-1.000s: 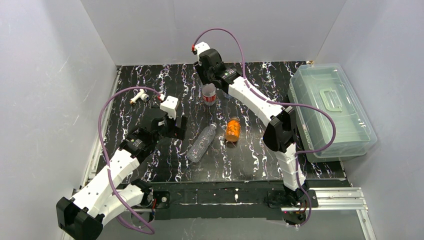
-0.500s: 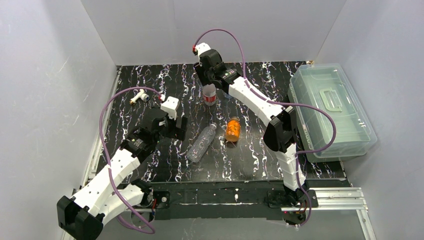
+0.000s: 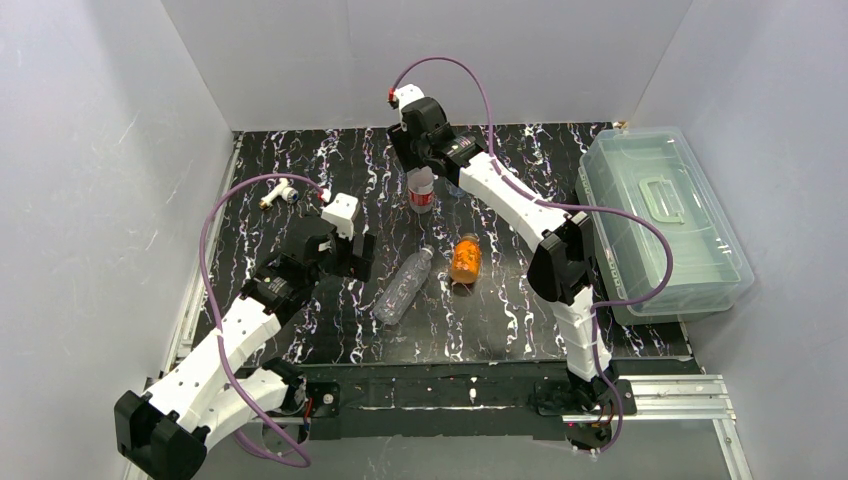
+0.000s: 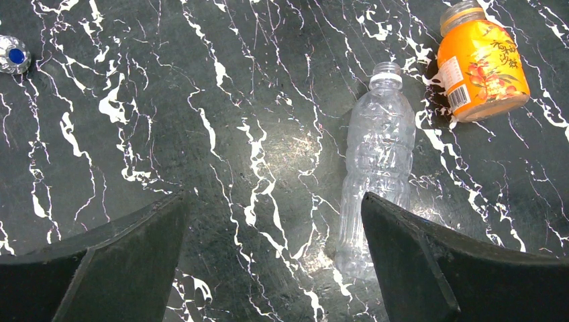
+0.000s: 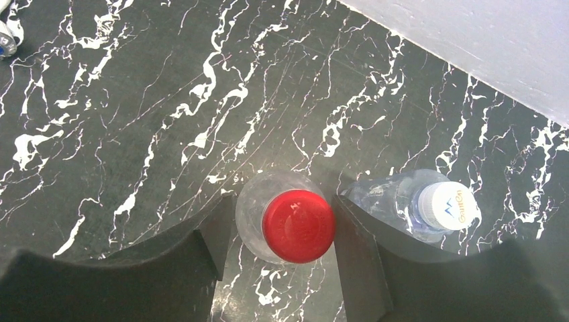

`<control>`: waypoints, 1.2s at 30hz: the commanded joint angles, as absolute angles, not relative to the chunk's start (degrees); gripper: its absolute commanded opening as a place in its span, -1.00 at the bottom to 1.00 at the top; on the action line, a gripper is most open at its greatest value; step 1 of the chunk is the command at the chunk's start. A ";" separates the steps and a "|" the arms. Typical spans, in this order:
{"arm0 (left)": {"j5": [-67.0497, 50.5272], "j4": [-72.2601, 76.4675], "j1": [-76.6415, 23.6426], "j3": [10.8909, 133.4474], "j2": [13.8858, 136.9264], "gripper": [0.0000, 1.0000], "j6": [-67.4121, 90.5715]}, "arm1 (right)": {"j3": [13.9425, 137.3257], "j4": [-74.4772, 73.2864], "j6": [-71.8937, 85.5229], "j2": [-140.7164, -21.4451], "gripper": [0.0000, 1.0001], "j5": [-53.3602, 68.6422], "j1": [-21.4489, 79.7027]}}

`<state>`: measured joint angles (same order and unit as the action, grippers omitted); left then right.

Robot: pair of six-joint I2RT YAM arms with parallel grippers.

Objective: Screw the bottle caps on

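Note:
A clear bottle (image 3: 421,192) stands upright at the back of the table with a red cap (image 5: 298,225) on its neck. My right gripper (image 5: 282,231) straddles that cap with its jaws open. The left finger stands clear of the cap and the right finger sits right beside it. A second clear bottle (image 5: 396,201) with a white cap (image 5: 446,205) stands just beyond the right finger. My left gripper (image 4: 275,221) hangs wide open over bare table. An uncapped clear bottle (image 4: 377,168) lies by its right finger, with an uncapped orange bottle (image 4: 482,64) beyond.
A translucent lidded plastic box (image 3: 660,220) fills the right side of the table. A white-and-brass T-shaped fitting (image 3: 277,192) lies at the back left. A small silvery object with a blue centre (image 4: 13,55) lies to the far left in the left wrist view. Walls enclose three sides.
My right gripper's jaws have spread apart around the red cap. The left arm and the lying bottles have not moved.

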<state>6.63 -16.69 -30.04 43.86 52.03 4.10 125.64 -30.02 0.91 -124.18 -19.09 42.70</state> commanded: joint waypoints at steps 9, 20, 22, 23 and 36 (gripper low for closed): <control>6.42 -16.26 -29.47 43.46 51.79 0.97 4.55 | 127.01 -29.72 1.49 -121.81 0.42 -19.16 42.22; 6.81 -16.74 -29.37 43.98 51.94 0.97 5.39 | 130.42 -33.26 3.73 -119.01 0.97 -20.99 42.23; 7.36 -17.13 -29.38 44.31 52.04 0.97 5.80 | 131.57 -34.90 4.38 -117.90 0.97 -22.62 42.27; 7.79 -17.48 -29.36 44.47 51.97 0.97 6.00 | 131.94 -35.99 4.94 -117.19 0.97 -23.78 42.27; 7.09 -20.21 -29.01 46.71 52.36 0.97 9.58 | 116.54 -62.35 24.46 -94.56 0.97 -39.35 42.23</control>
